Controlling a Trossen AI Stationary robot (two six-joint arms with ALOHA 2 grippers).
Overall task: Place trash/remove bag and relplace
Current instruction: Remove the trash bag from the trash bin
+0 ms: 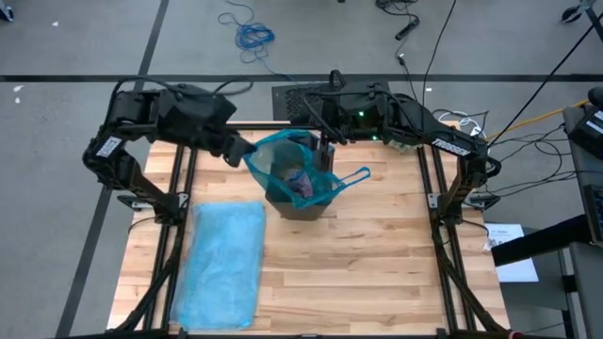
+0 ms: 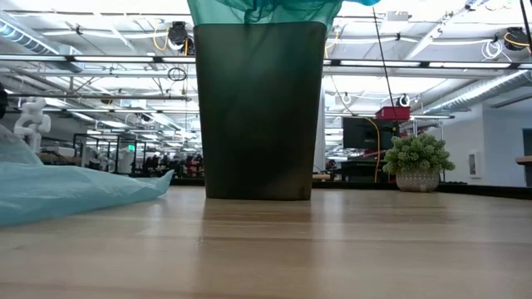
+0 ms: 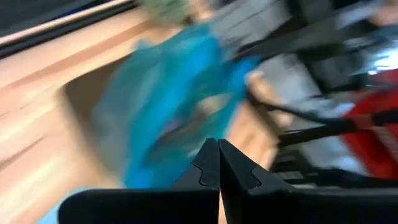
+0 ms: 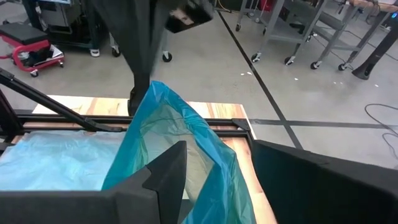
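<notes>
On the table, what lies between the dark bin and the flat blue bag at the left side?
In the high view, only bare wood table lies between the bin and the flat blue bag; they do not touch.

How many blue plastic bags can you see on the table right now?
2. One thin blue plastic bag lines the dark bin at the table's far middle; a spare blue bag lies flat on the near-left. Others could be hidden inside the bin.

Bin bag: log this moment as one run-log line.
left gripper: shut, at bag rim | right gripper: open, over bin | trash: inside bag | spare bag: flat on table
</notes>
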